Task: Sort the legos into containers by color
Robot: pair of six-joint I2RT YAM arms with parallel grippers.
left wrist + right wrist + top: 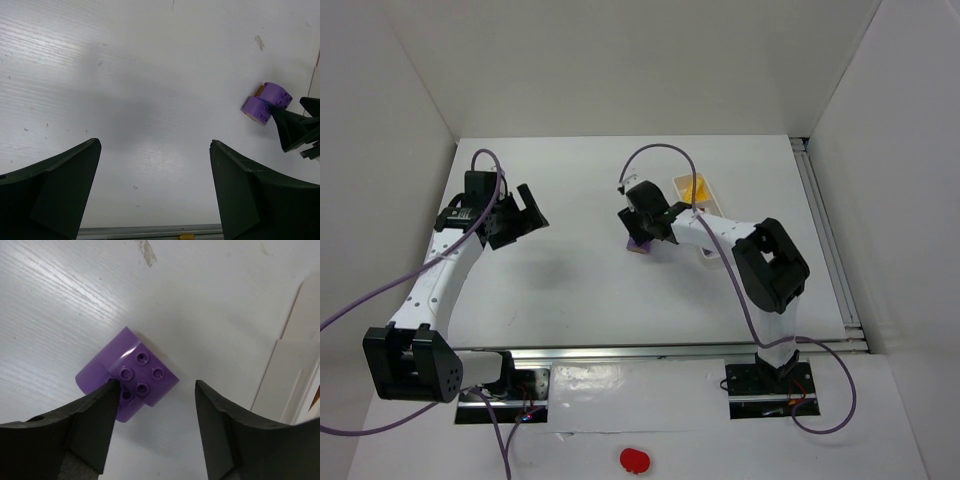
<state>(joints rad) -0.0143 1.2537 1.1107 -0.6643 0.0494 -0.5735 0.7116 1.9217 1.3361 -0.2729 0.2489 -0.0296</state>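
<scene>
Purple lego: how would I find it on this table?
On the white table, find the white tray at the right. Just left of it, under the right arm's fingers, sits the purple lego. It is purple and studded, while some of the tray's pieces are yellow.

White table point(570, 290), plain white walls point(620, 60) on three sides, even light.

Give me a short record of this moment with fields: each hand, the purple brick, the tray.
left hand: open, above bare table, holds nothing
right hand: jaws apart, low over the purple brick, not clamped on it
purple brick: lies on the table, studs up, against one finger, a gap to the other
tray: white, beside the right arm, yellow pieces inside
</scene>
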